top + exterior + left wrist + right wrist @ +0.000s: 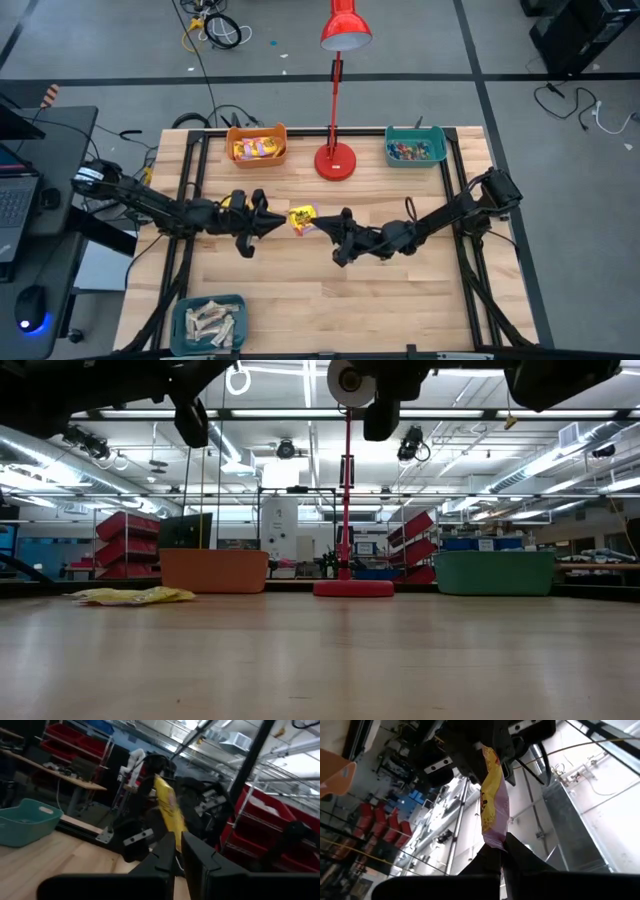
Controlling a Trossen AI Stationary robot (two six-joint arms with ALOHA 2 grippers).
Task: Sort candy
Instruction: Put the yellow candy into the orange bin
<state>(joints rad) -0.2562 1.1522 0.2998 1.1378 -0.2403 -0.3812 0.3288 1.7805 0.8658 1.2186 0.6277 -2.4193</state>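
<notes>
Dark fingers of the right gripper [501, 851] pinch one end of a yellow packet [493, 802]; the left gripper [178, 851], fingers nearly together, is just beside its other end. In the high view's middle, both grippers meet with the packet between them above the table [300, 300]. More candy [130, 596] lies at the low view's left, before the orange bin [213, 571].

The pale wooden slatted counter [400, 300] carries an orange plastic bin [257, 146], two teal plastic bins [416, 147] [209, 323], a red desk lamp's round base [335, 161], and a yellow crinkled candy wrapper [132, 596].
</notes>
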